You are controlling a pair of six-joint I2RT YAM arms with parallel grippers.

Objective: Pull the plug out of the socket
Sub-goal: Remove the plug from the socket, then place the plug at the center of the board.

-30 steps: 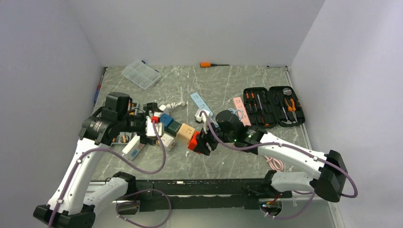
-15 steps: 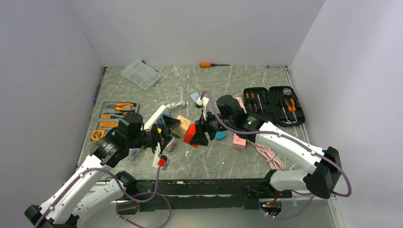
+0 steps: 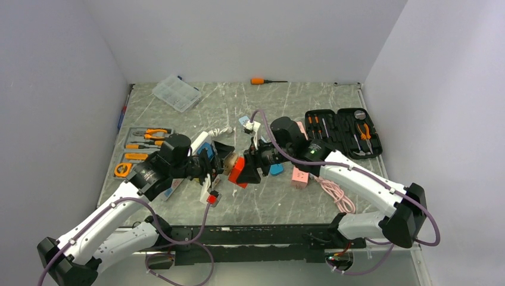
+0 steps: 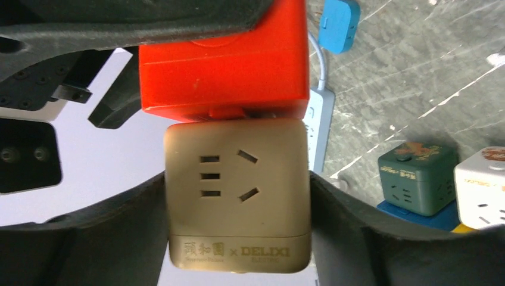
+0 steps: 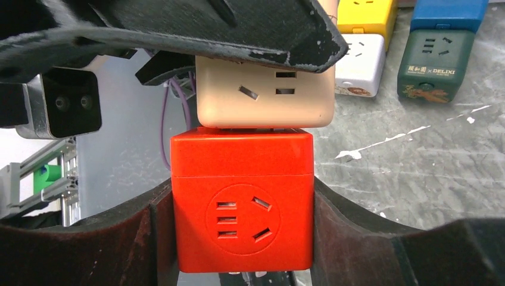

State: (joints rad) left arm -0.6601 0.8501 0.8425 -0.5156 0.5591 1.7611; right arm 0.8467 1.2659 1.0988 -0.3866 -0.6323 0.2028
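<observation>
Surface [image 3: 268,202]: marbled. Right hand [image 3: 242,171]: clamped on red cube [image 5: 241,202], held above the surface. Left hand [image 3: 223,158]: fingers closing in on both sides of tan cube [image 4: 238,190], which is plugged into the red. Both are probably rigid, light, slick plastic; grip the flat sides and pull straight apart.

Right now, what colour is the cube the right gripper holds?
Red. The cube shows best in the right wrist view.

Bench: grey-green marbled table [image 3: 280,104], white veining, spreading beneath and beyond the jaws. Enclosure: plain pale back wall [image 3: 250,36] well beyond the jaws; left wall [image 3: 53,107] and right wall [image 3: 440,107] flank them, well apart. Black rail [image 3: 262,233] along the table edge behind the jaws. Light even, diffuse; shadows soft.
</observation>
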